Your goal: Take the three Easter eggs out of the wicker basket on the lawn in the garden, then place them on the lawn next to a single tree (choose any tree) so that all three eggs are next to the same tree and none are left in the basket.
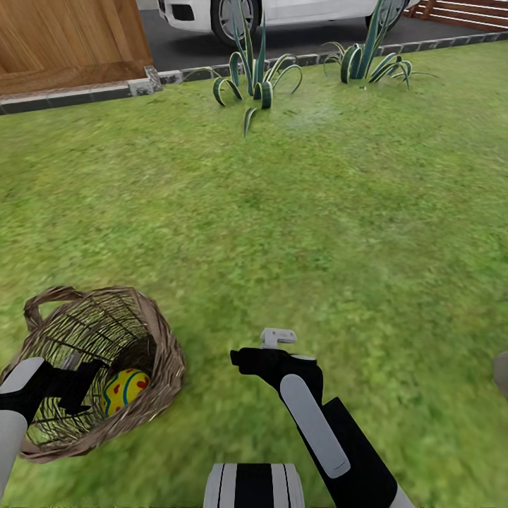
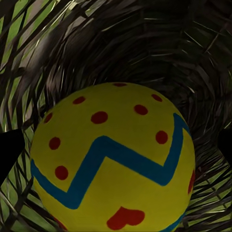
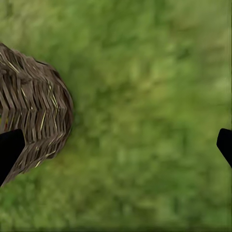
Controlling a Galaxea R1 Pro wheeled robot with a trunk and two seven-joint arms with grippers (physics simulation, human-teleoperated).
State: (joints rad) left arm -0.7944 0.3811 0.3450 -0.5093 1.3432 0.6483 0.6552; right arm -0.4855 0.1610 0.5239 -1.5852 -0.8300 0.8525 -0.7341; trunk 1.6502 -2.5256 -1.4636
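My left gripper point(image 1: 88, 395) is down inside the basket point(image 1: 159, 331), which lies tipped on the lawn point(image 1: 317, 212) at my left, its mouth turned toward me. One egg point(image 1: 124, 389) sits in the basket just beyond my left fingertips; from the head view I cannot tell whether they touch it. In the left wrist view the egg point(image 2: 113, 159) is very close and dead ahead, between my two dark fingers point(image 2: 9, 154) at the frame's edges, with the woven wall point(image 2: 145, 43) curving behind it. The fingers stand apart, wider than the egg, not clamped on it.

My right gripper point(image 1: 276, 340) hangs over bare grass, just beside the basket and apart from it. In the right wrist view its fingertips point(image 3: 8, 150) are spread wide with nothing between them but lawn point(image 3: 145, 121); the basket's rim point(image 3: 34, 121) lies by one finger.
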